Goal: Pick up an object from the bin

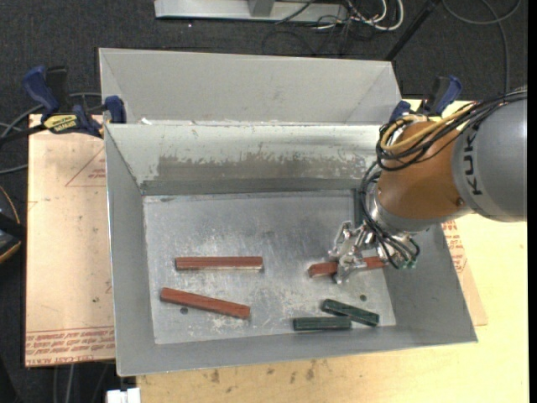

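Now pincer [346,257] directly over red-brown stick [320,269], right side.

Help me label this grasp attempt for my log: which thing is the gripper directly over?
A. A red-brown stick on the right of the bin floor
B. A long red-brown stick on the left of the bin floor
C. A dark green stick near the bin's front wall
A: the gripper sits right over the red-brown stick on the right of the floor, whose ends show on either side of it; the dark green sticks lie apart, nearer the front wall.
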Robot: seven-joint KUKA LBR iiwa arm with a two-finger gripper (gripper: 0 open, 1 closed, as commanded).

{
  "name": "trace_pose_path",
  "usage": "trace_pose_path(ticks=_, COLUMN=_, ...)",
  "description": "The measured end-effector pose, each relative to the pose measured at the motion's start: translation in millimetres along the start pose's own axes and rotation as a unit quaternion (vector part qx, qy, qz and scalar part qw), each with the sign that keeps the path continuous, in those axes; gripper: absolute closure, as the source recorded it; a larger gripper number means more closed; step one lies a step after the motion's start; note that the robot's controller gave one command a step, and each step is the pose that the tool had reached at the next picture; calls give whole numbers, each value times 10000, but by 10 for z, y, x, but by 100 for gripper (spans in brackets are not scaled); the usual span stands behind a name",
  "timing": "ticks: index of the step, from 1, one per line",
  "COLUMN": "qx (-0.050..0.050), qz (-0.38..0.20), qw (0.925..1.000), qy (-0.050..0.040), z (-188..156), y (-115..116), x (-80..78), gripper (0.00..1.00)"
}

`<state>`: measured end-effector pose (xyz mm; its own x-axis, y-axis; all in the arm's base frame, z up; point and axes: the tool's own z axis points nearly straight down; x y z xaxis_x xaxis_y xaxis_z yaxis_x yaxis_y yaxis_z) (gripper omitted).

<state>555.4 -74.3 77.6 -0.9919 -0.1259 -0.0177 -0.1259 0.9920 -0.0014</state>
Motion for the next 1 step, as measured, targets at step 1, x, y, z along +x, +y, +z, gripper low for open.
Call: trace_pose_path(ticks=1, qx=-3, qz=107, qw=9999, qy=65, z=-1953, y=-156, x=-286, gripper=100)
